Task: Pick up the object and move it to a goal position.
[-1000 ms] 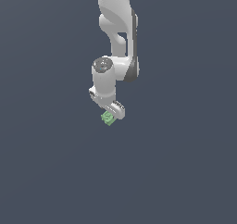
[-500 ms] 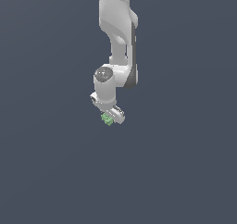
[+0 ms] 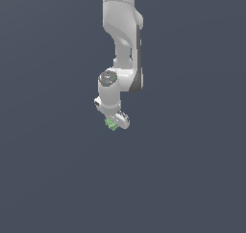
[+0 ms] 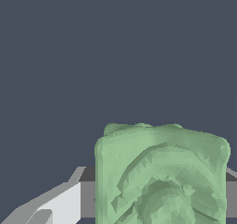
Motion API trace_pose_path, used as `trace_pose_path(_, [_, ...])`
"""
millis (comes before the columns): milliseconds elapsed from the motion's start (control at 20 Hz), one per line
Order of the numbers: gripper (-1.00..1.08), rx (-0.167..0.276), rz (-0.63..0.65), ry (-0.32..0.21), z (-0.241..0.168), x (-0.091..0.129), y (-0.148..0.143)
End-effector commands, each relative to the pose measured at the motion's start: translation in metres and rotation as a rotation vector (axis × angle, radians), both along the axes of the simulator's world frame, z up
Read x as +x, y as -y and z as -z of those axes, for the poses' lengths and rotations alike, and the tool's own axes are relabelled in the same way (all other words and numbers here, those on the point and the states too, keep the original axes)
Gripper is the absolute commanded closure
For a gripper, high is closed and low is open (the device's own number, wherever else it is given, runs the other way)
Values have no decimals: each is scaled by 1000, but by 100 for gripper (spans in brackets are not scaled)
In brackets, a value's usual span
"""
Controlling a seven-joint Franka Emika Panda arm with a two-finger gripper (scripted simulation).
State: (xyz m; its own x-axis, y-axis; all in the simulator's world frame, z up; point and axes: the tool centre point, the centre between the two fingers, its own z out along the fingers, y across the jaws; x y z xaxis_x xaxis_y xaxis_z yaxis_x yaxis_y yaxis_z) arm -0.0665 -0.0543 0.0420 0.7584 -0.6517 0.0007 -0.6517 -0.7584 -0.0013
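The arm point(image 3: 122, 39) hangs straight down with the wrist bent, probably so the gripper point(image 3: 116, 122) can carry its load without tipping it. The gripper looks clamped on the object point(image 3: 111, 124), a little green lumpy block sitting right at its tip. In the wrist view the object point(image 4: 162, 174) fills the lower right of the frame between the grey fingers point(image 4: 55, 204), its lower part cut off. No goal marker shows anywhere, and I can't tell if there's a surface below.
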Motion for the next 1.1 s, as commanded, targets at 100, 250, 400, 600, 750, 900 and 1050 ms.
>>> trace_pose_path(100, [108,0,1,-1,1,0,1])
trace_pose_path(250, [108,-1,2,4,-1,2,0])
trace_pose_path(400, [108,-8,13,26,-5,10,2])
trace_pose_path(600, [108,-27,41,84,-17,32,8])
trace_pose_path(750, [108,-47,73,149,-32,56,15])
trace_pose_path(900, [108,-73,112,229,-53,84,25])
trace_pose_path(1050, [108,-101,155,318,-79,112,36])
